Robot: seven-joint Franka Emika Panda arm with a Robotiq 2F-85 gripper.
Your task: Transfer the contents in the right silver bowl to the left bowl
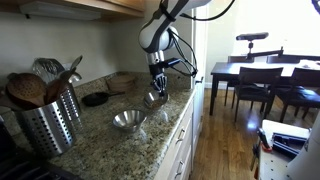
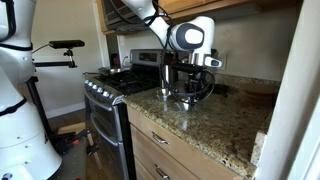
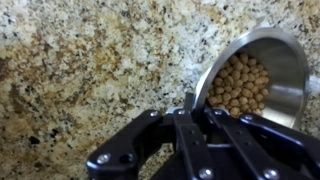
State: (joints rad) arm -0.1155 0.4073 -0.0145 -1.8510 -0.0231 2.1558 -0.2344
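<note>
A silver bowl (image 3: 262, 62) filled with chickpeas (image 3: 240, 85) shows at the right of the wrist view, above the granite counter (image 3: 90, 70). My gripper (image 3: 190, 103) is shut on the bowl's near rim, one finger inside and one outside. In an exterior view the gripper (image 1: 157, 88) holds this bowl (image 1: 153, 99) just above the counter. A second silver bowl (image 1: 128, 120), which looks empty, sits on the counter nearer the camera. In an exterior view the gripper (image 2: 186, 86) and the held bowl (image 2: 184, 98) are small and partly hidden by cables.
A metal utensil holder (image 1: 45, 125) with wooden spoons stands at the near end of the counter. A dark dish (image 1: 95, 99) and a basket (image 1: 122, 80) sit by the wall. A stove (image 2: 108, 92) adjoins the counter. A dining table with chairs (image 1: 262, 75) stands beyond.
</note>
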